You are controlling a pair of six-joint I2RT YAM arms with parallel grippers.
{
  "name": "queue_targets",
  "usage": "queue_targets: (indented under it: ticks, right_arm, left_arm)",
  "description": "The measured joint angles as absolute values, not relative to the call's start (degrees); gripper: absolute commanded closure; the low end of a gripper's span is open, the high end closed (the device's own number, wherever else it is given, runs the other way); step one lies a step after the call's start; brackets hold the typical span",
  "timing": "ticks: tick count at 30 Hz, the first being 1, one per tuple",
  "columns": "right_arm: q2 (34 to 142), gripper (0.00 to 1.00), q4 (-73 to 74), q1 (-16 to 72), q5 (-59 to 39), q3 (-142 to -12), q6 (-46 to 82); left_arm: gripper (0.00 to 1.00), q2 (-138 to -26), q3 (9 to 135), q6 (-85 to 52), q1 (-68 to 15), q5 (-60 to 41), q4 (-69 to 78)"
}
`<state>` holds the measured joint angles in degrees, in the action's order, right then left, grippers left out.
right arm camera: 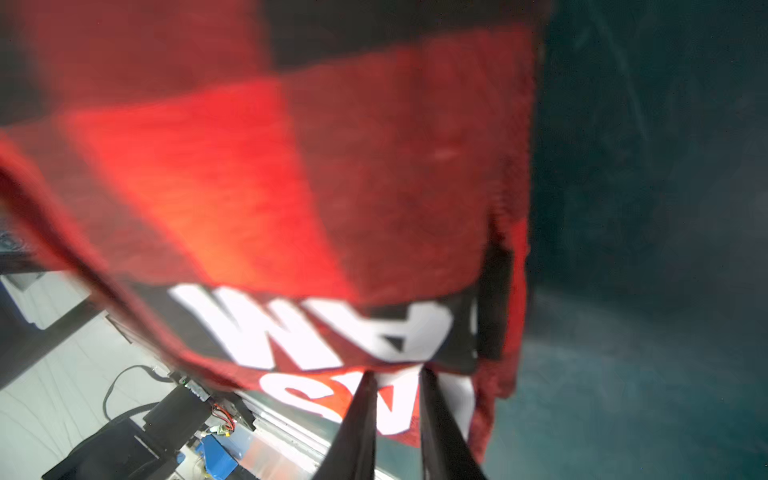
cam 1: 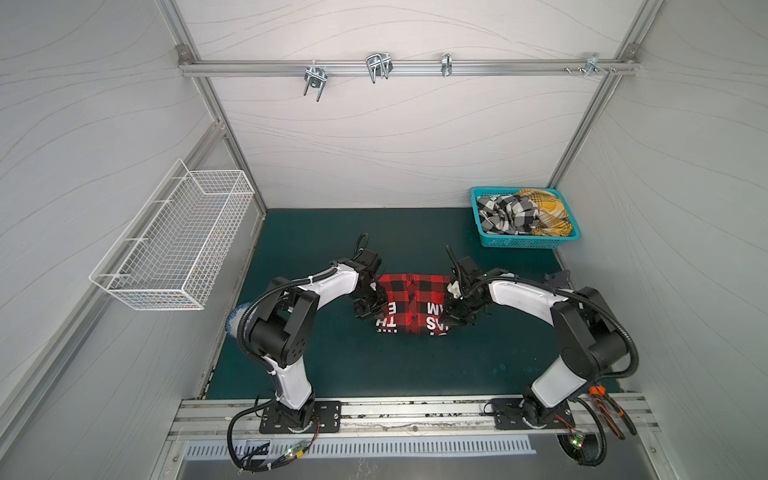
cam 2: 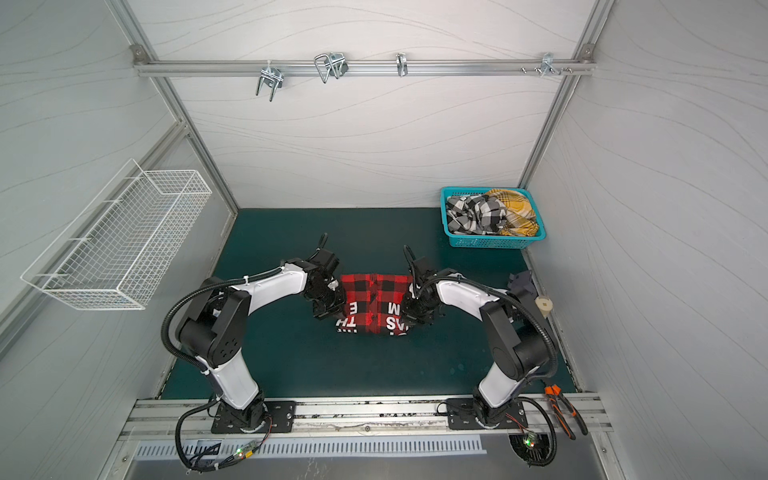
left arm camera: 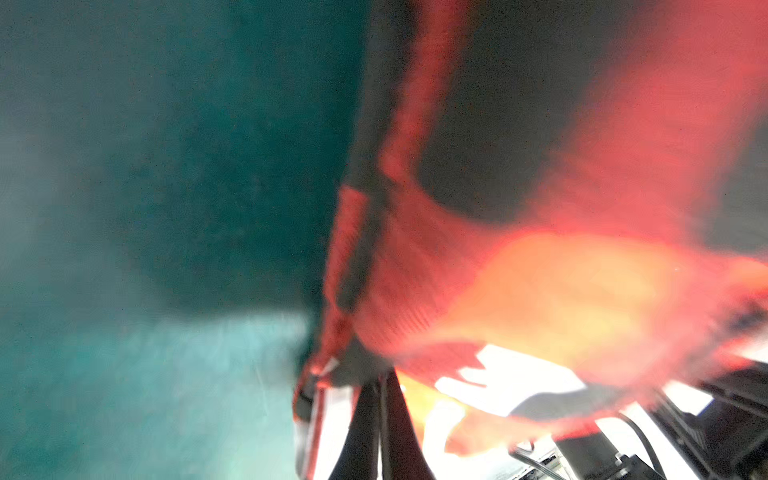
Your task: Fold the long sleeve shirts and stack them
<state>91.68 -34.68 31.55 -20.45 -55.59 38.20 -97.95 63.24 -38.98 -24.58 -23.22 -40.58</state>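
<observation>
Left gripper [cam 1: 368, 309]: at the left edge of the red shirt [cam 1: 409, 301]; the left wrist view is blurred, but the dark fingers [left arm camera: 361, 432] stand close together with cloth at their tips, so it reads as pinched on that edge.

Red shirt: in the middle of the green mat [cam 1: 395, 365], between the two grippers; in the right wrist view the near end hangs clear of the mat, with the robot's base rail visible beneath it.
- Handling, by judgement: light, limp and soft; likely to sag and swing between two holds; neither slippery nor fragile; layers may slide apart unless all are pinched together.
- Best hold, by judgement: the two outer edges near the lettered end, level with each other, so that the fold comes down square; the buttoned strip down the middle looks stiffer and is better left alone.
- Looks: red-and-black buffalo check; narrowed to a rough rectangle with no sleeve showing past its outline; white block letters over the check at the near end, upside down in both top views.

Right gripper [cam 1: 457, 316]: at the right edge; its jaws are clamped on the lettered cloth.

Basket [cam 1: 523, 242]: far right corner, well apart from both arms; holds a crumpled black-and-white shirt [cam 1: 505, 214] with a yellow shirt [cam 1: 546, 210] beside it, neither yet folded.
</observation>
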Motion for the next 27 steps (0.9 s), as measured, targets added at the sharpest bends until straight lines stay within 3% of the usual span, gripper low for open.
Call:
queue_targets:
  ticks: [3,8,12,21,27]
  right_arm:
    - [88.8,0.72,-37.4,32.3,-18.9,-59.7,37.6]
    - [88.8,0.71,-37.8,34.4,-19.7,-65.2,37.7]
    - [95.6,0.73,-36.2,35.7,-22.0,-69.0,38.2]
    - [110.7,0.74,-34.6,35.5,-23.6,-75.4,38.8]
    - [111.7,0.58,-35.7,33.2,-24.9,-78.4,37.5]
  left_arm:
    - [0.66,-92.2,64.4,-39.0,-21.9,-22.6,-42.0]
    - [0.73,-89.8,64.8,-37.7,-14.3,-22.0,-43.2]
    - [0.68,-93.2,60.8,-37.7,-10.2,-25.0,-41.3]
    - [0.69,-93.8,57.9,-38.5,-10.5,-31.6,-36.3]
    - [0.62,-93.5,51.5,-40.6,-10.5,-35.2,-26.0]
